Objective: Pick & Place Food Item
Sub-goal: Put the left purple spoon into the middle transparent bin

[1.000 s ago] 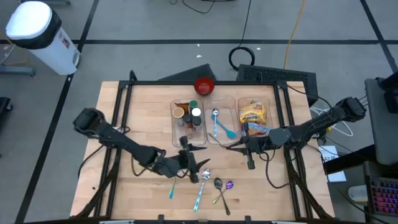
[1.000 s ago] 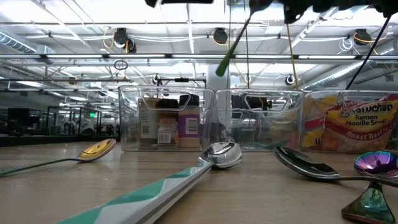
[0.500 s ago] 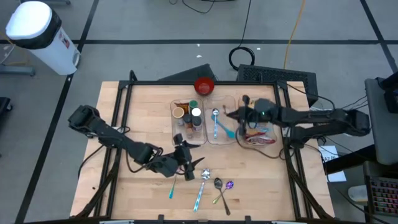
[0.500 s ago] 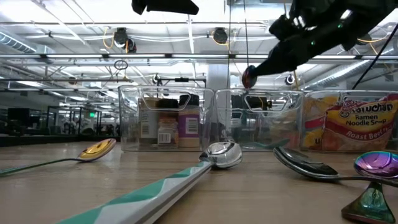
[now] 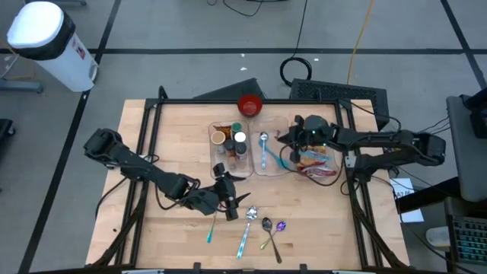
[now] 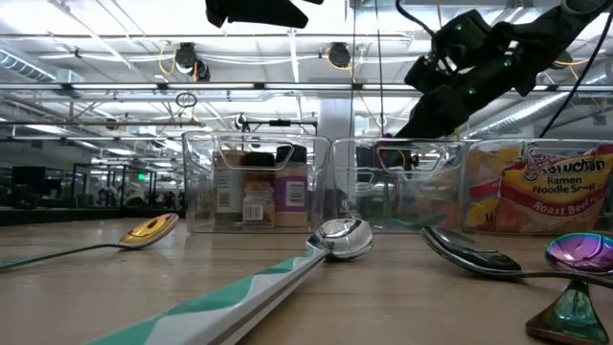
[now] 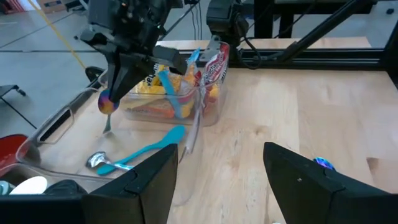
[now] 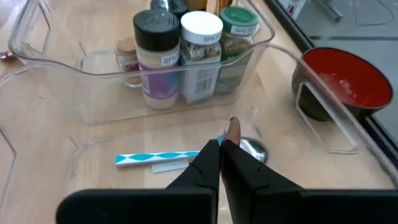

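a small spoon (image 8: 232,132) with an iridescent purple-gold bowl (image 7: 107,103) and thin handle hangs upright, bowl up, over the middle clear bin (image 5: 268,156), which sits near the far edge of the surface (image 5: 175,144). the right gripper (image 8: 222,154) has its fingers pressed together on the spoon's bowl, which pokes out just past their tips. under it lie a blue-handled spoon (image 8: 163,159) and a light blue one (image 7: 144,151). the spice-jar bin (image 8: 180,56) and the ramen bin (image 7: 180,87) flank it closely; a red bowl (image 5: 249,104) sits beyond. the left gripper (image 5: 237,202), fingers apart, waits near the front edge beside loose spoons (image 5: 259,228).
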{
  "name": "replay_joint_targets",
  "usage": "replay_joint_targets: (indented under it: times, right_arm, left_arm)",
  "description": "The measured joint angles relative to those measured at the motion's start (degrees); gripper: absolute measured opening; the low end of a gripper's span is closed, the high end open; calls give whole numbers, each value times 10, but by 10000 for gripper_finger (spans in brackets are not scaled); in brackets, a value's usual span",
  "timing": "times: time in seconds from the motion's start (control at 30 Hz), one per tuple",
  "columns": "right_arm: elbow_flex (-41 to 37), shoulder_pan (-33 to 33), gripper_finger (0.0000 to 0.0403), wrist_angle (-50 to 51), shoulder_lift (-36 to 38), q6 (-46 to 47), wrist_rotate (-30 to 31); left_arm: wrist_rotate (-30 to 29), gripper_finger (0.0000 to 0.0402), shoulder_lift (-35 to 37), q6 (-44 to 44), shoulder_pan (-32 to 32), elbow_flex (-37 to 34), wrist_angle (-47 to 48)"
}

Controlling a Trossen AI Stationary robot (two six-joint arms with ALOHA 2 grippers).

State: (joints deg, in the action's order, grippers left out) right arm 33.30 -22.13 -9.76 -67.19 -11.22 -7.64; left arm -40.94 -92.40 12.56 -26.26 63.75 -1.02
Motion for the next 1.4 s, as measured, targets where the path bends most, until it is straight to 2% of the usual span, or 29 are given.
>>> replay_joint_targets:
  times: [0.13,0.3,0.63,0.8,0.97,1.13,1.27,1.4]
  right_arm:
    - [1,0,2,-6,-21,2,1]
    - [1,0,18,-21,-29,52,0]
    - [0,38,158,-23,-20,97,-1]
    - [0,75,196,-26,18,97,-1]
    - [0,136,209,-26,83,138,-6]
    - [0,223,207,-33,136,195,-92]
    - [0,315,199,-47,153,181,-104]
    - [0,385,194,-75,154,150,-104]
  left_arm:
    - [2,241,0,0,0,0,0]
    - [4,241,0,0,0,0,1]
    - [4,241,0,-1,0,0,5]
    - [4,241,0,-1,0,0,6]
    - [14,241,0,23,0,0,12]
    - [92,241,0,87,0,1,45]
    - [142,241,-1,168,-1,1,128]
    - [138,241,-1,195,-17,-25,137]
